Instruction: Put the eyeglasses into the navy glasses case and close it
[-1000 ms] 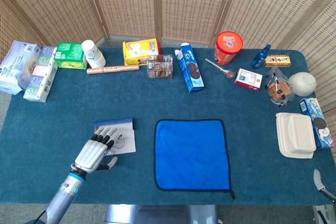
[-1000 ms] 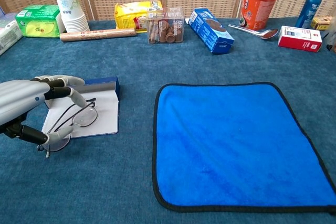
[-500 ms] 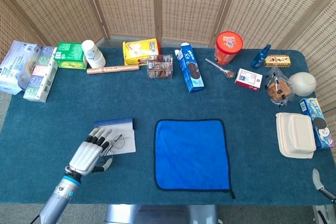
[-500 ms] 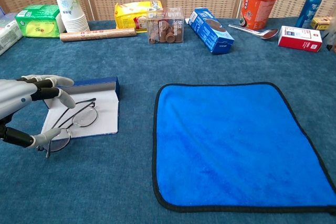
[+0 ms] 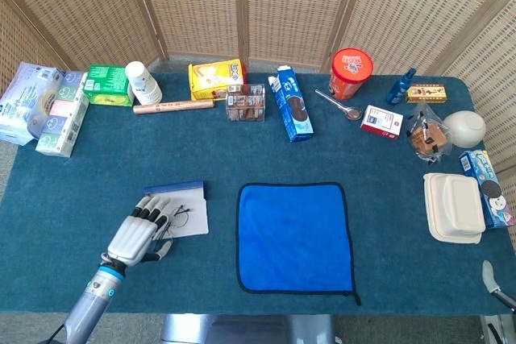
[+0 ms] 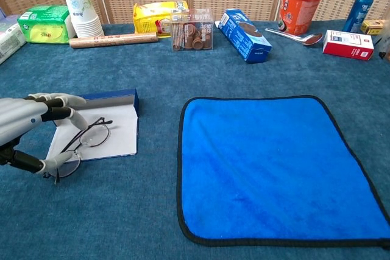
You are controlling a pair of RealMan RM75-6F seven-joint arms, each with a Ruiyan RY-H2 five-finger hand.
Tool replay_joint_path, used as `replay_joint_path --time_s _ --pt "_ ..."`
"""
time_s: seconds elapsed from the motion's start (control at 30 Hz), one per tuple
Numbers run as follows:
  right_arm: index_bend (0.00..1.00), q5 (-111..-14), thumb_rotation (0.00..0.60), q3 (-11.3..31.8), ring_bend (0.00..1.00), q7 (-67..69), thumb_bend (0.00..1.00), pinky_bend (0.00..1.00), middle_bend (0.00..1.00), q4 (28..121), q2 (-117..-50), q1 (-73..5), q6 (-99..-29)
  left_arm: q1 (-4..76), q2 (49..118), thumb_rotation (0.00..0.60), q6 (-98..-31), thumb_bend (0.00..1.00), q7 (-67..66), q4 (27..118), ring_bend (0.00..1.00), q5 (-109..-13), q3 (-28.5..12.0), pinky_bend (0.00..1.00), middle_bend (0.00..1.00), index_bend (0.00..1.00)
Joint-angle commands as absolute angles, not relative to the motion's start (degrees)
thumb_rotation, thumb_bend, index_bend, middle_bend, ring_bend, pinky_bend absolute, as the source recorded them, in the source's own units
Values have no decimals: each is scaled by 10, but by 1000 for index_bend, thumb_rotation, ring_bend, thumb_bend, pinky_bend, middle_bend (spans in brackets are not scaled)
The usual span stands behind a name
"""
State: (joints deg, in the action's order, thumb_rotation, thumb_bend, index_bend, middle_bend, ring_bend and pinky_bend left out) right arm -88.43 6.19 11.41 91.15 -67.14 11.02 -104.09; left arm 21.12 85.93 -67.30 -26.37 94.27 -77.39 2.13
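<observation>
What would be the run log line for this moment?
left robot hand: at glasses, grasp unclear | glasses: partly on open case | right robot hand: barely visible | case: not closed

A blue cloth (image 5: pixel 293 237) lies flat in the middle of the green table (image 5: pixel 97 151). Along the back sit a stack of paper cups (image 5: pixel 143 82), a yellow bag (image 5: pixel 215 78), a blue cookie box (image 5: pixel 291 105) and a red tub (image 5: pixel 351 73). A spoon (image 5: pixel 342 105), maybe metal, lies near the tub.
</observation>
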Motion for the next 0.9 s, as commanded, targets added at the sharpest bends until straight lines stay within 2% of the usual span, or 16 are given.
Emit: replay_joint_path --time_s 0.03,0.13,0.27,0.47,0.7,0.9 --pt "41 -885 338 62 0 114 366 101 124 912 -671 110 -1041 211 855 407 -685 361 -247 949 0 -798 20 36 74 252" --pt "41 -886 340 61 0 113 366 101 124 912 -672 109 -1040 214 844 407 -675 363 -228 962 0 -811 28 32 78 257" --pt "41 -887 337 61 0 113 368 101 125 912 -673 108 -1039 226 813 408 -630 364 -200 989 0 -817 52 25 76 274" --pt "41 -890 340 62 0 111 368 101 124 915 -672 106 -1040 238 772 405 -595 366 -213 1014 0 -819 74 15 66 296" --pt "40 -893 338 61 0 110 366 101 124 915 -676 102 -1036 232 740 394 -605 368 -231 1029 0 -825 83 7 60 310" --pt "40 -894 341 61 0 112 367 101 124 913 -677 100 -1033 206 785 385 -665 368 -296 993 0 -815 58 8 58 282"
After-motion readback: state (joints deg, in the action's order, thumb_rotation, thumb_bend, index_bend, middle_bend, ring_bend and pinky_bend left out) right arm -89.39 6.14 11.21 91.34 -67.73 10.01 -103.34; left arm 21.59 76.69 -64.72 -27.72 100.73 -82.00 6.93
